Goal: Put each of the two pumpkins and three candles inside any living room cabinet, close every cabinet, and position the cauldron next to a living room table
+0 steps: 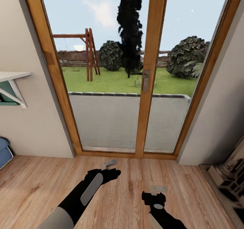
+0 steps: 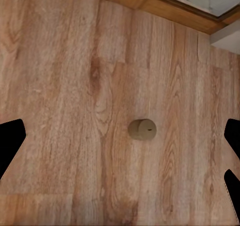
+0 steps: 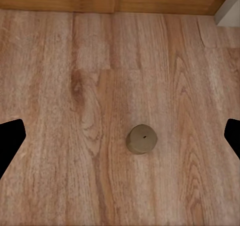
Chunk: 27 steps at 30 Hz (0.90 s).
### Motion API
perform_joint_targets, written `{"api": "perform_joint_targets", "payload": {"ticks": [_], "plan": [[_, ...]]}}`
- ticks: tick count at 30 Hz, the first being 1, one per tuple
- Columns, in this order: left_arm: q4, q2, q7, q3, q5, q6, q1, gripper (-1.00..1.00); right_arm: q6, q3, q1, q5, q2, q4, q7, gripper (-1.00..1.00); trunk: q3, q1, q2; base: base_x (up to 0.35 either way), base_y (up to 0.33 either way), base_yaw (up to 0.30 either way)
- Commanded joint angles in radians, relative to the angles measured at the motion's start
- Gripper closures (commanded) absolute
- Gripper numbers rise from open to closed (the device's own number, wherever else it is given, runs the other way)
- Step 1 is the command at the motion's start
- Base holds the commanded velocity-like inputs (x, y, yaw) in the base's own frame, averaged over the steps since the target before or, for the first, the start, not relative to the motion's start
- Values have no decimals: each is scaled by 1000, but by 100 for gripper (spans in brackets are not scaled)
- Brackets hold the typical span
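Note:
A short tan cylinder with a dark dot in its top face, seemingly a candle [image 2: 142,129] [image 3: 141,139], stands upright on the wooden floor. Both wrist views look down on it from above. The left gripper's black fingers [image 2: 10,143] sit wide apart at the picture's edges, open and empty. The right gripper's fingers [image 3: 10,141] are spread the same way, with nothing held. In the head view my left gripper [image 1: 109,163] and right gripper [image 1: 158,189] hover over the floor before a glass door. The pumpkins, cabinet and cauldron are out of view.
A wood-framed glass double door [image 1: 149,76] faces me, with a garden beyond it. Beige walls flank it. A white bracket shelf [image 1: 13,76] hangs on the left wall above a blue object [image 1: 4,152]. Dark furniture [image 1: 230,183] stands at the right edge.

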Motion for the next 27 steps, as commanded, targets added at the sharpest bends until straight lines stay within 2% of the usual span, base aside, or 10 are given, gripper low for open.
{"api": "perform_joint_targets", "payload": {"ticks": [1, 7, 10, 14, 17, 18, 21, 22, 24, 27], "plan": [[0, 1, 10, -1, 10, 1, -1, -100, 1, 8, -1, -8, -1, -1, -8, -100, -1, 0, -1, 1, -1, 1], [3, 10, 13, 0, 7, 1, -1, -100, -1, 7, -1, -9, -2, -1, -8, -100, -1, 0, -1, 0, 0, 0], [58, 70, 8, 0, 6, -2, -1, -100, -1, 6, -1, -9, -1, 0, -8, -100, -1, 0, -1, 0, 0, 0], [182, 97, 5, 0, 1, -18, -1, -100, -1, 7, -1, -9, 0, 0, -8, -100, -1, 0, -1, 0, 0, 0], [322, 112, 4, -2, -7, -101, -1, -100, -2, 6, -1, -9, 0, 0, -8, -100, -1, 0, -1, 0, 0, 0], [388, 115, 4, -2, -12, -156, -1, -100, -2, 6, -1, -10, 0, 0, -8, -100, -1, 0, -1, 0, 0, 0], [483, 118, 4, -3, -22, -228, -1, -100, -2, 6, -1, -9, 0, 1, -8, -100, -1, 0, -1, 0, 0, 0], [538, 118, 4, -4, -26, -281, -2, -100, -2, 5, -1, -9, 0, 1, -8, -100, -1, 0, -1, 0, 0, 0], [578, 118, 4, -9, -28, -342, -2, -100, -2, 5, -1, -11, 0, 1, -8, -100, -1, 0, -1, 0, 0, 0], [597, 117, 3, -8, -27, -385, -1, -100, -3, 4, -1, -17, 0, 2, -8, -100, -1, 0, -1, 0, 0, 0]]}}
